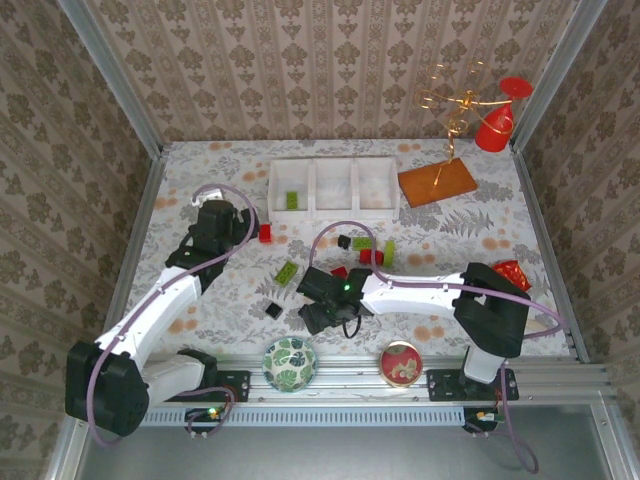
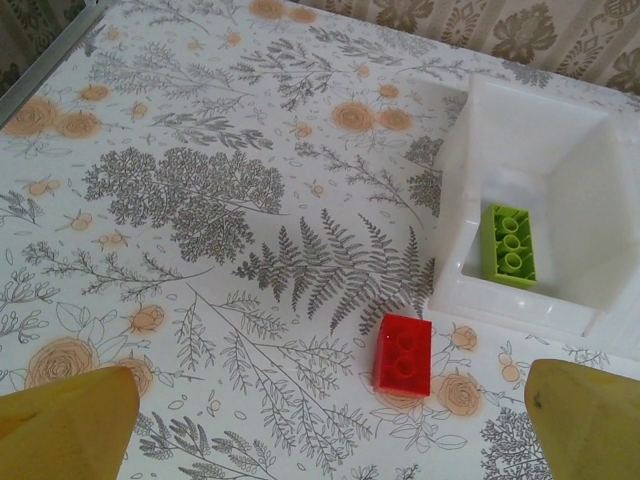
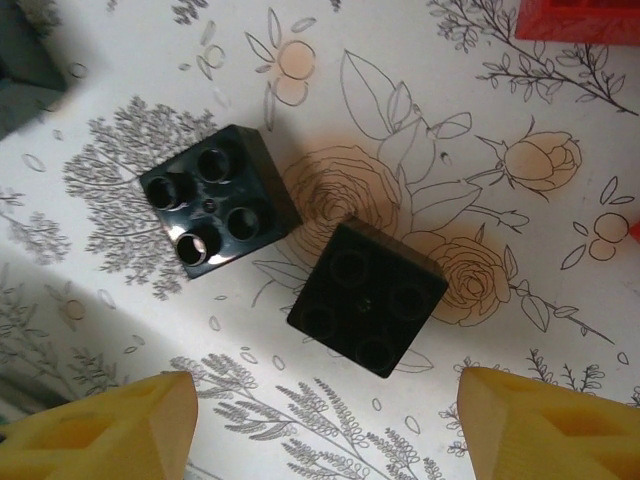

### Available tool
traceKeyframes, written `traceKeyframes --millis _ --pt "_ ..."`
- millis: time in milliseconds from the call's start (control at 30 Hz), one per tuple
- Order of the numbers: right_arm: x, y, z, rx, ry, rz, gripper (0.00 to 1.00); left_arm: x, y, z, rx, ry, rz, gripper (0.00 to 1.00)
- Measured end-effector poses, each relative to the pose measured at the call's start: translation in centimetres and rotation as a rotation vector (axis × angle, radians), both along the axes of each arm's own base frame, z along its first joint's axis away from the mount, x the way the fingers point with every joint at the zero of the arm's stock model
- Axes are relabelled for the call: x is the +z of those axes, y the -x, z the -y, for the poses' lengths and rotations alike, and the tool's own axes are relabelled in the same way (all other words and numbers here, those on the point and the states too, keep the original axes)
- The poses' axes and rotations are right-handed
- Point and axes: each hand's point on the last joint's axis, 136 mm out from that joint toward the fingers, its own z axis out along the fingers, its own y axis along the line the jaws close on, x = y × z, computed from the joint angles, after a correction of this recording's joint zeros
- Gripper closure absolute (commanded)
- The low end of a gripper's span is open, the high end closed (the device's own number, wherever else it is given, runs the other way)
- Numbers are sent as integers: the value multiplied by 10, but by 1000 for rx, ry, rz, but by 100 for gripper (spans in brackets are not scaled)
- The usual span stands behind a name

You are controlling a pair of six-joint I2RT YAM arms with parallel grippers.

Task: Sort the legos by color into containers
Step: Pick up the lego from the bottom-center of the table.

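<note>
The white three-compartment tray [image 1: 333,187] stands at the back of the table, with a lime green brick [image 1: 292,200] in its left compartment. My left gripper [image 1: 235,224] hovers open just left of a red brick [image 1: 265,232]. In the left wrist view the red brick [image 2: 403,355] lies flat ahead of my wide-open fingers [image 2: 65,425], beside the tray [image 2: 520,305] that holds the green brick [image 2: 510,245]. My right gripper [image 1: 320,298] is open over two black bricks [image 3: 215,210] [image 3: 367,297], neither of them between its fingertips [image 3: 545,425]. More green [image 1: 287,271], red [image 1: 371,257] and black [image 1: 273,310] bricks lie scattered mid-table.
A green patterned bowl [image 1: 290,362] and a red bowl [image 1: 402,363] sit on the front rail. An orange-brown board [image 1: 437,182] with a wire stand and red cups [image 1: 494,128] is at the back right. A red object [image 1: 510,272] lies by the right arm.
</note>
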Motion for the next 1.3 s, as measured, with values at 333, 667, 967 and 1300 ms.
traceKeyframes --millis 333,667,967,1300 --pt "-14 -1 4 -4 53 -11 26 -7 1 -5 18 26 -16 0" --pt "-16 -10 0 -15 72 17 28 -8 0 -6 18 37 -14 0" --pt "-19 -17 3 -32 110 45 28 -9 -1 -5 18 55 -17 0" --pt "-19 -22 13 -47 157 77 30 -11 -4 -3 13 70 -19 0"
